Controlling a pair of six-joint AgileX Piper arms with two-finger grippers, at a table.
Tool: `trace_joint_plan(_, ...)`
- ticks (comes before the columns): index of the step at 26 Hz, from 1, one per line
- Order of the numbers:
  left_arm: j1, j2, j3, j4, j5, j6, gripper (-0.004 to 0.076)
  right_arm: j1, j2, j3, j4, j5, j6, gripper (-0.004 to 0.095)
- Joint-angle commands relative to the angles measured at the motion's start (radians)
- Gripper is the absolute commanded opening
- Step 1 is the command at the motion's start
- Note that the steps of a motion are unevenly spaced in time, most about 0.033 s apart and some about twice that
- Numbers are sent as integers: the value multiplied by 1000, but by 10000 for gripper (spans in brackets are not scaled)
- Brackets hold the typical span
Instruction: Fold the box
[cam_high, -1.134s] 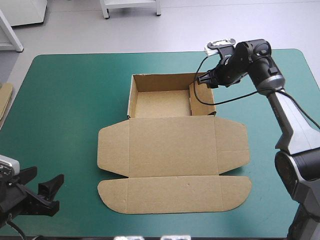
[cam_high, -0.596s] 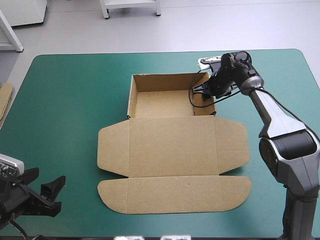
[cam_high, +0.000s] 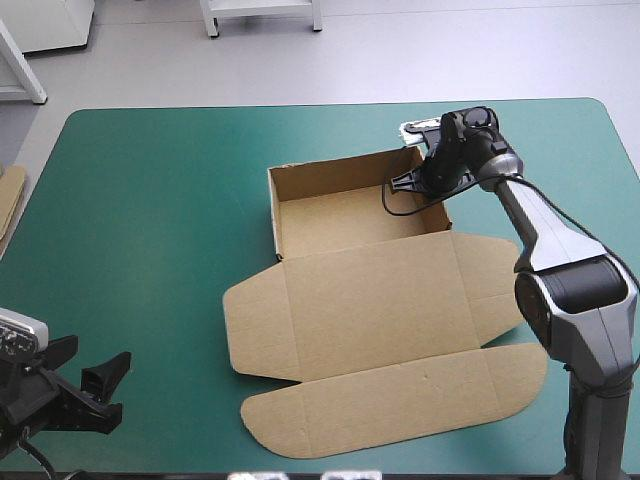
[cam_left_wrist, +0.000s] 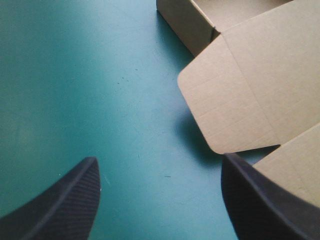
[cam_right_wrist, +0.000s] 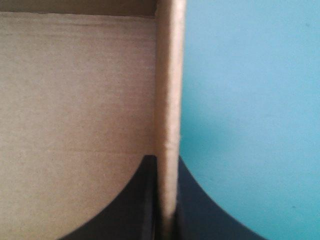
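Dragged askew, box (cam_high: 375, 300) on teal-green cover (cam_high: 150, 200); right pincer (cam_high: 408, 180) grips its wall.

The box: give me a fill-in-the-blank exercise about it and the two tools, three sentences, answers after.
1. The right tool is shut on the box's raised ____.
2. The left tool stands ____, holding nothing.
3. The box's tray lies toward the teal-green cover's ____ edge, its lid nearer the robot.
Missing words: wall; open; far.
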Motion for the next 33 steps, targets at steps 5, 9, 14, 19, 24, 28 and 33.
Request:
trace_joint_plan(5, 0, 12, -21, 3, 42, 1, 492, -209, -109, -29, -176, 38, -36, -17)
trace_joint_plan(9, 0, 12, -21, 9, 42, 1, 492, -370, -136, -29, -179, 23, -59, -17)
trace_joint_plan(14, 0, 12, -21, 9, 42, 1, 492, -533, -136, 15, -192, -9, -91, -17)
trace_joint_plan(19, 0, 12, -21, 11, 42, 1, 492, -656, -136, 114, -236, -100, -129, -17)
trace_joint_plan(24, 0, 12, -21, 13, 42, 1, 492, -729, -125, 135, -242, -115, -140, -17)
trace_joint_plan(28, 0, 12, -21, 40, 42, 1, 492, -759, -123, 135, -197, -123, -150, -17)
trace_joint_plan(33, 0, 12, -21, 44, 42, 1, 492, -760, -111, 135, -166, -126, -200, 22)
